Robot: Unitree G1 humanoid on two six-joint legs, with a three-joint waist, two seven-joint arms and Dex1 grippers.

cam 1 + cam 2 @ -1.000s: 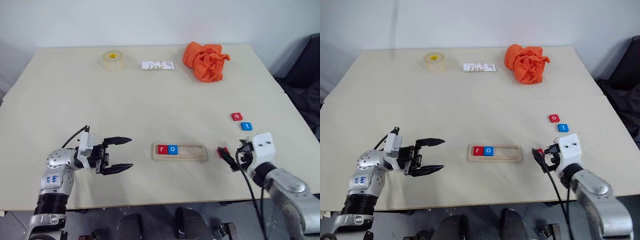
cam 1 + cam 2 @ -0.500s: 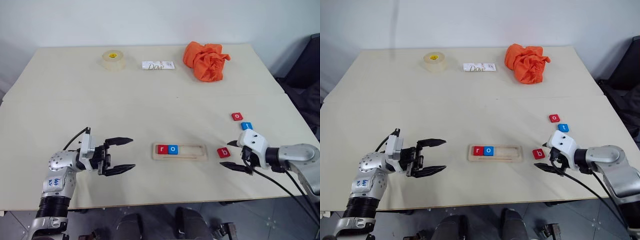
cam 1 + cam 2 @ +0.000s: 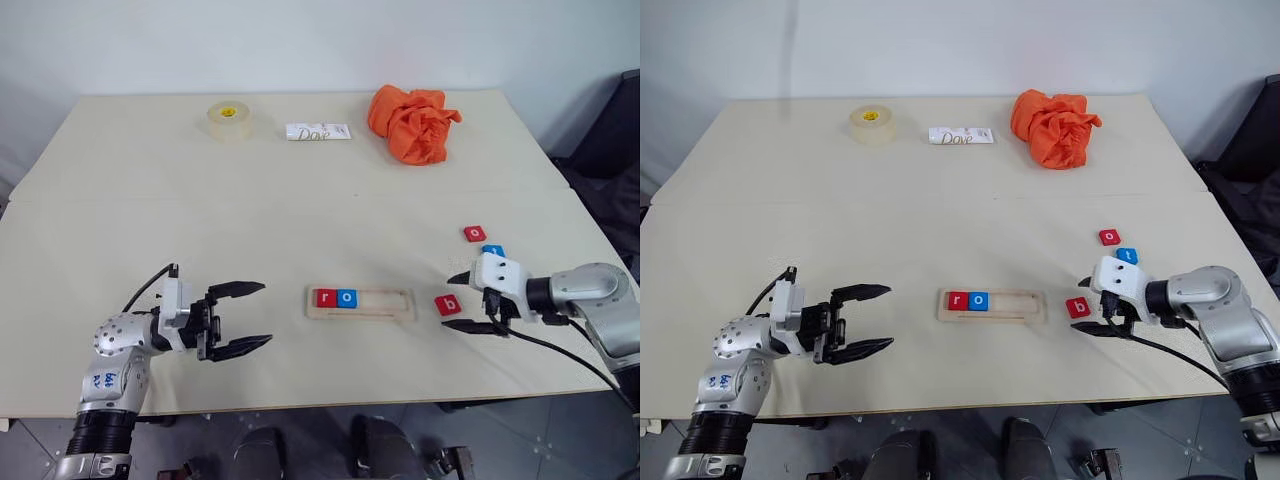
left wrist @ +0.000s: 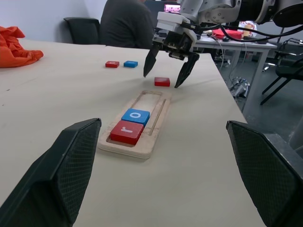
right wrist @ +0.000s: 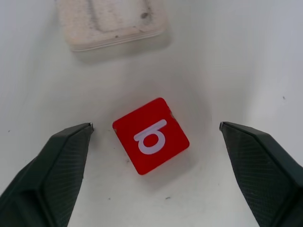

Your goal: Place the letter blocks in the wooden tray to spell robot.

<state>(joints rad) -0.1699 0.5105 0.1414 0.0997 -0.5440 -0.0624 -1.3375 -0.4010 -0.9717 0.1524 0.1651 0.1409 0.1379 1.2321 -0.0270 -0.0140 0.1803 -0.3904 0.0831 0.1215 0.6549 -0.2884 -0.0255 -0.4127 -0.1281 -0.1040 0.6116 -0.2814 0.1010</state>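
Note:
The wooden tray point(image 3: 382, 304) lies near the table's front edge with a red r block point(image 3: 325, 298) and a blue o block point(image 3: 346, 298) at its left end. A red b block point(image 3: 448, 305) lies flat on the table just right of the tray. My right gripper point(image 3: 450, 301) is open and straddles it, one finger point(image 5: 61, 165) on each side, neither touching. Behind it lie a red o block point(image 3: 474, 233) and a blue t block point(image 3: 492, 250), the latter partly hidden by the right hand. My left gripper point(image 3: 265, 313) is open and empty, left of the tray.
Along the far edge sit a roll of tape point(image 3: 228, 119), a white Dove packet point(image 3: 318, 131) and a crumpled orange cloth point(image 3: 412, 120). In the left wrist view a seated person point(image 4: 125, 23) and chairs stand beyond the table's right end.
My right arm swung outward and its gripper rolled over, coming down with its fingers on either side of the red b block. The left gripper stayed where it was.

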